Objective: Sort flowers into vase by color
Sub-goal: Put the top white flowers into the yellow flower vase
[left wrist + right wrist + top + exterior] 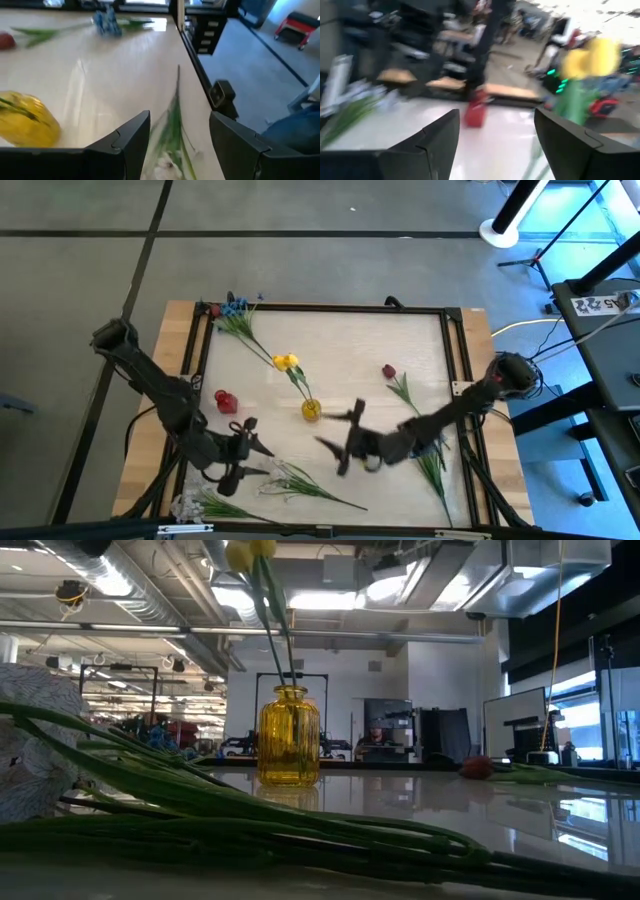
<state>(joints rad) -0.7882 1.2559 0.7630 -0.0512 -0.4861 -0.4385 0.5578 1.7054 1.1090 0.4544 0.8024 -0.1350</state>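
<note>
left gripper (243, 448): near front-left of table, fingers (125, 145) half open, nothing held; white sprig (167, 160) lies on the table between them
right gripper (345, 442): front-centre, just right of the yellow vase, fingers (432, 137) apart, empty
yellow vase (311, 411): upright mid-table, holds yellow tulips (286, 362); in low view the glass vase (289, 735) stands with stems rising out of it
red vase (225, 401): small, left of the yellow vase, near left arm, no flowers in it that I can see
blue flowers (234, 308): lying flat at back-left corner of table, stem pointing toward centre
red bud (388, 371): lying flat right of centre, stem running toward right arm
white sprigs (290, 480): flat along front edge, beside left gripper
extra green stems (432, 465): front-right, under the right arm, blooms hidden
table (340, 340): white top, wood border
</note>
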